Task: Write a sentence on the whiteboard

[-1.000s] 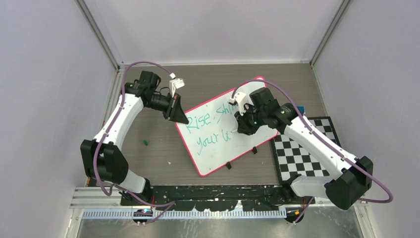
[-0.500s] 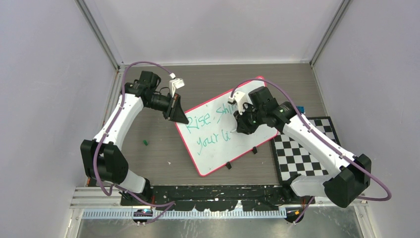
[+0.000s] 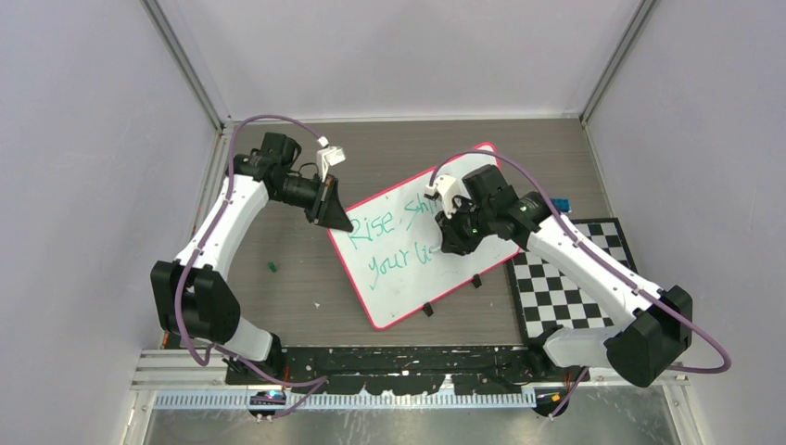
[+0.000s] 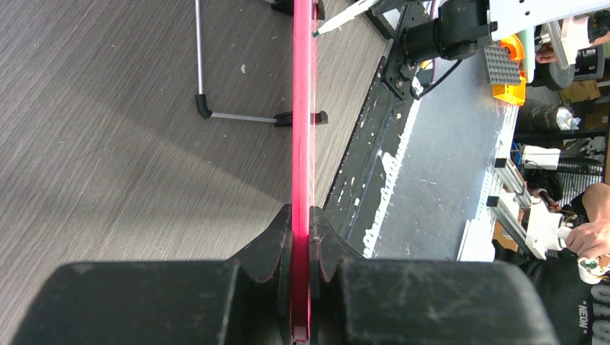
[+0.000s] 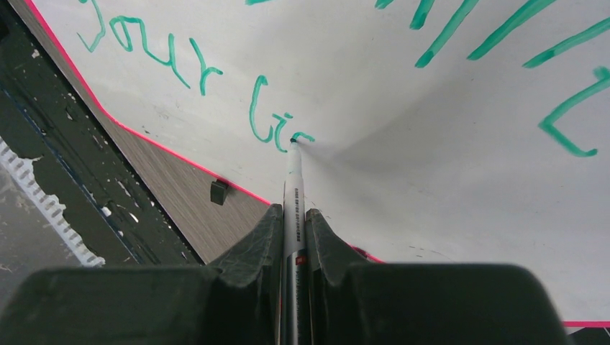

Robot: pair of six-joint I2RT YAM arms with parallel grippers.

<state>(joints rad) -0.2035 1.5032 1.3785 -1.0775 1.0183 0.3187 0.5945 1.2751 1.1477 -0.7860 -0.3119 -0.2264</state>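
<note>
The whiteboard (image 3: 408,292) lies tilted in the middle of the table, white with a pink-red rim (image 4: 303,129). My left gripper (image 3: 335,221) is shut on the rim at the board's left corner, and its jaws (image 4: 301,215) pinch the rim edge-on. My right gripper (image 3: 454,237) is shut on a white marker (image 5: 294,188). The marker's tip (image 5: 293,141) touches the board just after "li". The sentence (image 3: 397,243) is in teal-green: "Rise, shi…" above "your li" (image 5: 180,68). The right gripper hides part of the upper line in the top view.
A black-and-white checkerboard mat (image 3: 567,289) lies right of the board, under the right arm. A small green object (image 3: 272,267) sits on the table to the left. Black clips (image 3: 428,309) line the board's near edge. A small blue item (image 3: 562,205) lies past the mat.
My right gripper with the marker has shifted slightly left along the lower line. The left gripper and the board have not moved.
</note>
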